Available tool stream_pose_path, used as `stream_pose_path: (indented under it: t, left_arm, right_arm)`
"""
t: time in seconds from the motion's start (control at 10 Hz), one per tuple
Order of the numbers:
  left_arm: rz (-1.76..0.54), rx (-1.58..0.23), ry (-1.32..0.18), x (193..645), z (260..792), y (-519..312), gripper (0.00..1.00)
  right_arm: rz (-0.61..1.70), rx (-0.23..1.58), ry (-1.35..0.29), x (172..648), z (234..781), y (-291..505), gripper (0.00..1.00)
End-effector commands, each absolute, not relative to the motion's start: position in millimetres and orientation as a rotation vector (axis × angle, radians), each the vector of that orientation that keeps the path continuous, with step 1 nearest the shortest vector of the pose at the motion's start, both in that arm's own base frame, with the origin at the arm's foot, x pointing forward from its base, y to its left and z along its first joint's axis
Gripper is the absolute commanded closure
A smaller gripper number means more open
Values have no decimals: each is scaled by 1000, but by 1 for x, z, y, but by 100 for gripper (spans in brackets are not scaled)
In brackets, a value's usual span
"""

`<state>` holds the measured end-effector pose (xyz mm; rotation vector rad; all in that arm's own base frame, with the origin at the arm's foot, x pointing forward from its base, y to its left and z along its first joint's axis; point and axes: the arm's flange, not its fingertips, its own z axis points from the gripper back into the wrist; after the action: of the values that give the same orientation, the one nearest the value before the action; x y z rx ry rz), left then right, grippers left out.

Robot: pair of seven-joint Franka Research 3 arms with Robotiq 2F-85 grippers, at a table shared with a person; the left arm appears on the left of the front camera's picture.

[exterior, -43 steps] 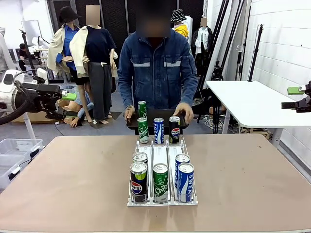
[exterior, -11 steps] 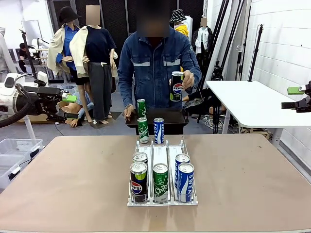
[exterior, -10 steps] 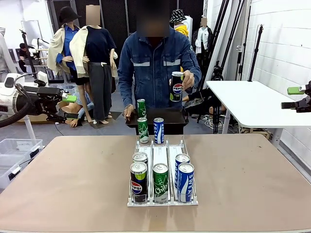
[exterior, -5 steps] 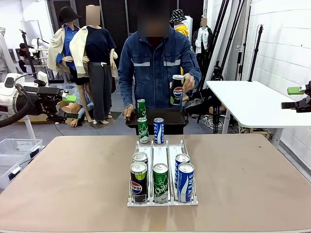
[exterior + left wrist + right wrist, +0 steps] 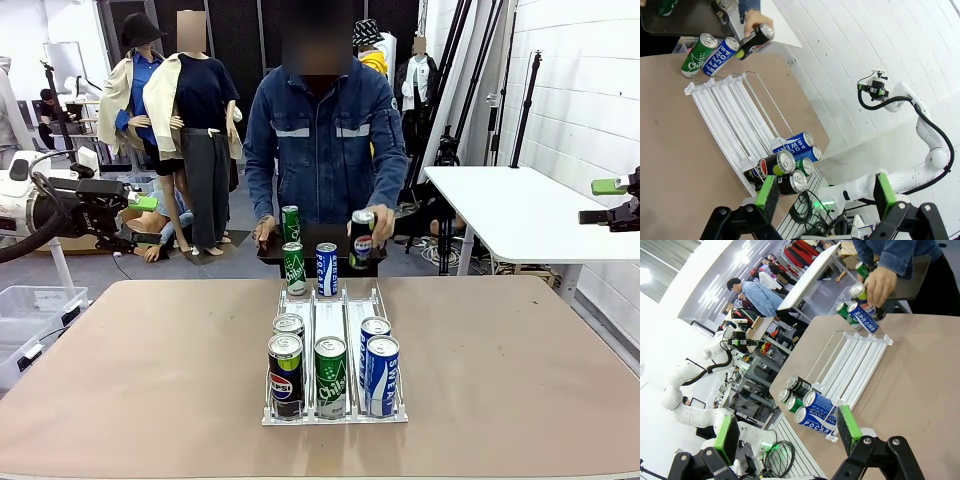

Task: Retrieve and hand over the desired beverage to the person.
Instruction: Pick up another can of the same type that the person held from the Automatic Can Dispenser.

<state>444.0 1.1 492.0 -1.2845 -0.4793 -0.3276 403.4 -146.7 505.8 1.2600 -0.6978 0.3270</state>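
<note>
Fingers of the left gripper [image 5: 148,218] are spread wide with nothing between them, and that gripper is held in the air off the left edge of the tabletop [image 5: 150,380], well apart from the cans. The fingers of the right gripper [image 5: 787,432] are likewise set wide apart and empty, and that gripper is held in the air beyond the right edge of the tabletop.

A clear three-lane rack [image 5: 328,312] is laid along the middle of the tabletop. Five cans are stood upright at its near end. A near Pepsi can [image 5: 285,368] is placed in the left lane with a second can [image 5: 288,326] behind it. A near green can [image 5: 330,375] is placed in the middle lane, and two near blue cans [image 5: 382,375] in the right lane. At the far end, a far green can [image 5: 294,270] is stood in the left lane and a far blue can [image 5: 326,270] in the middle lane.

The person [image 5: 320,140] is stood at the far side of the tabletop. A held Pepsi can [image 5: 362,240] is gripped in one hand [image 5: 381,224] of the person and is kept, slightly tilted, at the far end of the right lane, just beside the far blue can. Whether it is touching the rack cannot be told. A dark tray [image 5: 308,240] is held by the person's other hand [image 5: 265,235] at the far edge of the tabletop, and a tray can [image 5: 291,223], green, is stood upright on it.
</note>
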Motion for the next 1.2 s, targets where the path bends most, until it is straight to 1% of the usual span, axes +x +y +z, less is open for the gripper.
stream_pose_path:
  t: [0.0,1.1]
  left_arm:
    - [-327,-1290,-482,444,492,2,0]
    - [-327,-1290,-482,444,492,2,0]
  right_arm:
    - [332,1273,-703,403,506,-146,0]
    - [332,1273,-703,403,506,-146,0]
